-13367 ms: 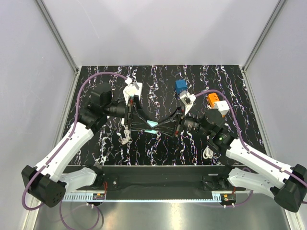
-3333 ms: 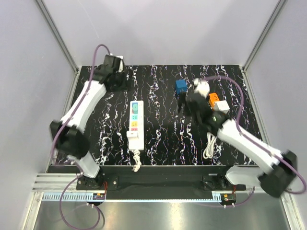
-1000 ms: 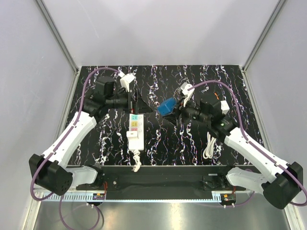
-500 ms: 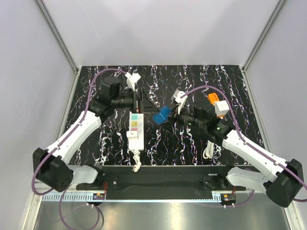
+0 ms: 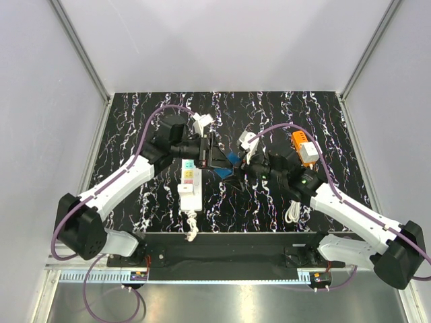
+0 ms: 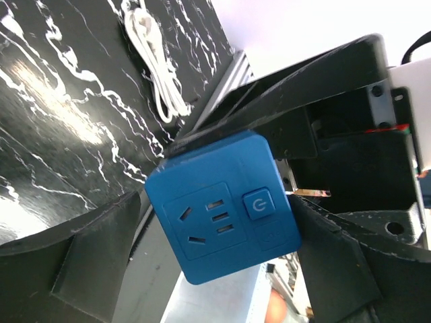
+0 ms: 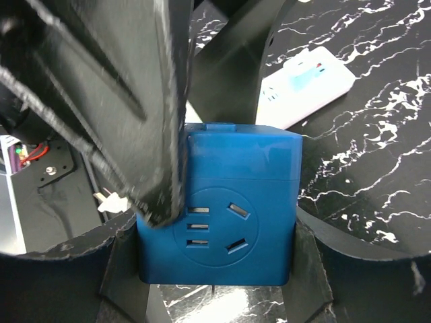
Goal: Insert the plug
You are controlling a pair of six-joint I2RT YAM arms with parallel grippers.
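Note:
The plug is a blue cube (image 5: 230, 161) with socket holes and a power button on its faces. It hangs in the air above the middle of the table, with my right gripper (image 5: 240, 165) shut on it. In the right wrist view the cube (image 7: 222, 215) sits tight between both fingers of that gripper (image 7: 215, 266). My left gripper (image 5: 217, 159) faces it from the left, open, its fingers on either side of the cube (image 6: 222, 202). A brass prong (image 6: 310, 194) shows past the cube's right edge. The white power strip (image 5: 190, 180) lies flat below the left gripper.
A coiled white cable (image 5: 293, 210) lies at the right front of the table. An orange and white adapter (image 5: 303, 149) stands at the back right, behind the right arm. Grey walls close the table in on three sides.
Both grippers have moved toward each other over the table's middle. The right one carried the blue cube to the left, and the left gripper's fingers now stand around it, wide open.

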